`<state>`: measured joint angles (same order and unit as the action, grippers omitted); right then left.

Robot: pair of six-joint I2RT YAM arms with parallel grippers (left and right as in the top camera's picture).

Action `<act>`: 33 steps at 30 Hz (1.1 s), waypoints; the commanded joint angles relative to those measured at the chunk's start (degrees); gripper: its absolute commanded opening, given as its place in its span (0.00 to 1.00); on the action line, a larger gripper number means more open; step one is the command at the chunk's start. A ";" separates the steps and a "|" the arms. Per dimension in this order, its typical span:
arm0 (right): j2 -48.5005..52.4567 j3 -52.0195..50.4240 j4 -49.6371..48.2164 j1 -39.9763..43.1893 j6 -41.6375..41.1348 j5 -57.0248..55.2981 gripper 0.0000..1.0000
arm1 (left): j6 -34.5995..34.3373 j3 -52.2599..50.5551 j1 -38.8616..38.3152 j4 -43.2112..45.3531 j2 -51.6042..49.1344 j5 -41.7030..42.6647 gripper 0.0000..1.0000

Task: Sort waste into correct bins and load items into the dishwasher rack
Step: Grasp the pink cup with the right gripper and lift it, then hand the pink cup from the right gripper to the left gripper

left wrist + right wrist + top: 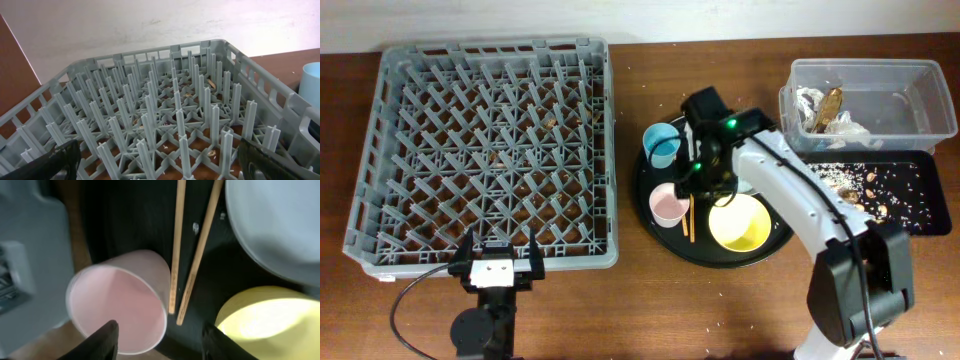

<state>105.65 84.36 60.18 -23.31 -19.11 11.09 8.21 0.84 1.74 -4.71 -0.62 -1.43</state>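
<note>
The right claw [163, 338] hangs half open over the round black tray [125, 215] and grips nothing. Its left finger is above the mouth of the small pink-white cup [120, 305] and its right finger is just short of the yellow bowl [265, 325]. The near ends of the two wooden chopsticks [201, 245] lie between the fingers. The white plate [280, 225] sits ahead and to the right. The left claw [503, 250] also gapes empty, at the near rim of the dishwasher rack [490, 140], whose pegs rise ahead of it on the bench [650, 310].
</note>
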 commanded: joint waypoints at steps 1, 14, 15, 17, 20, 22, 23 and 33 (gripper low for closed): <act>0.61 -4.70 -3.58 0.02 -0.94 -0.17 0.48 | 1.14 -0.35 0.04 -0.04 0.26 0.63 0.99; -0.57 -7.58 -8.37 0.72 -0.85 1.95 0.04 | 1.14 -0.35 0.09 0.13 0.26 -0.90 0.99; -1.99 -6.38 -7.39 1.51 -0.83 3.54 0.04 | 1.09 -0.31 0.09 0.39 0.28 -0.63 0.99; -6.75 -3.58 -5.07 3.89 0.72 6.23 0.04 | -2.19 -0.31 0.04 4.07 0.28 0.48 0.99; -16.17 -0.98 -2.32 8.79 2.19 9.44 0.04 | -17.40 2.23 0.04 5.14 -0.02 5.60 0.99; -20.98 -0.98 -1.97 11.43 2.40 12.11 0.04 | -24.65 5.22 0.04 2.84 -2.86 9.66 0.99; -22.29 -0.98 -1.90 12.09 2.91 13.49 0.04 | -27.17 7.41 0.04 2.10 -5.77 11.04 0.99; -22.56 -0.98 -4.20 12.24 6.88 23.28 0.04 | -35.91 41.09 0.04 4.17 -54.84 45.40 0.99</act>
<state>83.00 83.13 56.47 -11.22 -13.93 31.22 -23.88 34.76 1.69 -2.13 -44.01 25.61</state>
